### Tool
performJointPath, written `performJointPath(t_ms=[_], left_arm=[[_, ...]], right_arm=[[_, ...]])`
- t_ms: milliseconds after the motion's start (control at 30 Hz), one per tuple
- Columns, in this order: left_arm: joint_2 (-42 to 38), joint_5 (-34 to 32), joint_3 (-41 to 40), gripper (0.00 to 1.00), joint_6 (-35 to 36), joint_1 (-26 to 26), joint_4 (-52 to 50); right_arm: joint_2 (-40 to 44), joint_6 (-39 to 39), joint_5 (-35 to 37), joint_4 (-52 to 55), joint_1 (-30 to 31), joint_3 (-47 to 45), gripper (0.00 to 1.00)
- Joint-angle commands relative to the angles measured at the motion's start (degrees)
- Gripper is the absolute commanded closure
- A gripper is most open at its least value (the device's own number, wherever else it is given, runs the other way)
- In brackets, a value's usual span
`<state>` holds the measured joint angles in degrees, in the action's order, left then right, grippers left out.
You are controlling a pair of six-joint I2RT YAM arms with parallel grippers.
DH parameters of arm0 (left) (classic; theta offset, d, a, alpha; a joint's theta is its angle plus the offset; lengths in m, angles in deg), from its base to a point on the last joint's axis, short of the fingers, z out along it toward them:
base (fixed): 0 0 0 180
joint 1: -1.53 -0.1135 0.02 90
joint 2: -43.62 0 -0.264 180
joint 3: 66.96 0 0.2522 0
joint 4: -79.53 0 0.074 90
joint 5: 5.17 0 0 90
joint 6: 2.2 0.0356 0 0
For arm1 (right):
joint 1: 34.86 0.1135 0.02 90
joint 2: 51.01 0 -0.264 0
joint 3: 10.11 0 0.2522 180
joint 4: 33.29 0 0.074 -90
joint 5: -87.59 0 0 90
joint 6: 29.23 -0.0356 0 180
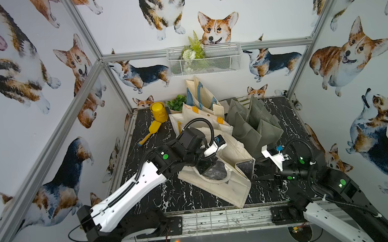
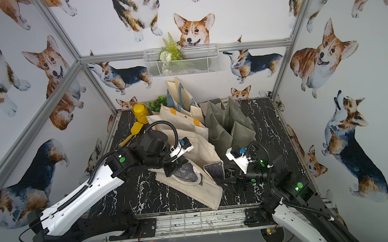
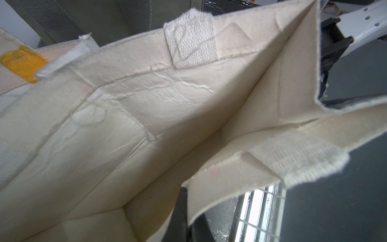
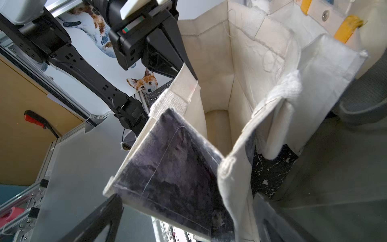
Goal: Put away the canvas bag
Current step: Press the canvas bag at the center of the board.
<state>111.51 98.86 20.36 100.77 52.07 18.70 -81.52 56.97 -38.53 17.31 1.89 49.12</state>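
Black marble-look tabletop inside a booth w/ corgi-print walls. The canvas bag stood upright around the table's ctr, toward the near edge. It was cream w/ a dark print, and its mouth gaped upward. The left gripper was clamped on the bag's upper rim, next to a woven strap patch. The left wrist view looked straight into the pale lining.

The right gripper sat just beside the bag's right end, jaws spread wide, gripping nothing. In its wrist view the bag's dark side panel showed btwn the two fingers.

A grey felt organiser stood just beyond the bag, on the far right. More tote bags leaned at the far wall. At far left were a yellow canister and a yellow scoop near it, w/ a green plant btwn canister and totes. A wire basket w/ a fern hung on the far wall.
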Motion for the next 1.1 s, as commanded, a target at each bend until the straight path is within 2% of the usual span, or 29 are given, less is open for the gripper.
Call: performJointPath(t_ms=[0, 300, 467, 633, 900, 1067], left_arm=[[0.41, 3.75, 0.48, 1.0, -2.95, -1.17, 2.68], [3.31, 6.89, 2.04, 1.0, -6.89, -1.94, 3.68], [5.19, 7.64, 4.15, 1.0, -8.33, -1.89, 2.55], [6.35, 5.1, 5.6, 1.0, -8.67, -1.93, 0.49], [8.19, 6.19, 7.73, 1.0, -10.95, -1.51, 1.74], [8.08, 6.12, 7.65, 1.0, -10.53, -0.72, 1.82]], right_arm=[[-0.51, 2.53, 0.18, -1.1, 0.07, -1.1, 0.01], [0.5, 1.89, 1.19, -7.47, 0.07, -4.73, 0.0], [2.76, 6.84, 3.03, -6.02, 0.16, -5.24, 0.0], [6.31, 10.44, 5.26, -3.83, 0.21, -3.55, 0.0], [4.16, 11.23, -0.76, 2.03, 0.16, -2.25, 0.0], [4.18, 12.59, 4.54, -1.65, 0.16, -5.22, 0.0]])
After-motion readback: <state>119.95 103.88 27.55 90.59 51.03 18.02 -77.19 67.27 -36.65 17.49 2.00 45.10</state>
